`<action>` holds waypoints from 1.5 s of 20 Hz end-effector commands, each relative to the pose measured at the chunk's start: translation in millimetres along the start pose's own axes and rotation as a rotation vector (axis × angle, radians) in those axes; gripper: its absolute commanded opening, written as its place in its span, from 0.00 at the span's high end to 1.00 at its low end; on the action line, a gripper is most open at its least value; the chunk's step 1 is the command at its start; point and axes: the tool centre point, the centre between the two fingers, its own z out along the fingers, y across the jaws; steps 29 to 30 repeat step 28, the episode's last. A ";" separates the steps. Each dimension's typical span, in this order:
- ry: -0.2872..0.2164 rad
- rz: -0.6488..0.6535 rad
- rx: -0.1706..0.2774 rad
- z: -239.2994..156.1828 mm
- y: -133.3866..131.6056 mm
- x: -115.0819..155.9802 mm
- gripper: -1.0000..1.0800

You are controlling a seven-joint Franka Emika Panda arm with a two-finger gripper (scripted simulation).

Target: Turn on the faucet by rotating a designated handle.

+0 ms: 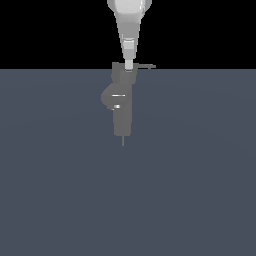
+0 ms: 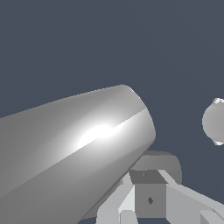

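The grey faucet stands upright in the middle of the exterior view, with a bulge toward that view's left and a thin pin below. Its handle is a thin flat lever that sticks out from the faucet's top toward the exterior view's right. My white arm comes down from above, and the gripper touches the faucet's top just beside the lever's root. In the wrist view a big grey cylinder fills the foreground. Pale fingers flank a small grey block. How wide the fingers stand is unclear.
A flat blue-grey floor spreads around the faucet, with black background above it. A round grey shape shows at the edge of the wrist view.
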 end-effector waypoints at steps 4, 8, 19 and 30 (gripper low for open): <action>-0.001 0.010 0.003 -0.3 -14.6 21.1 1.00; -0.001 0.015 0.004 -0.8 -25.1 35.5 1.00; -0.003 0.026 0.007 -2.0 -52.1 73.1 1.00; -0.004 0.034 0.008 -3.0 -70.2 98.7 1.00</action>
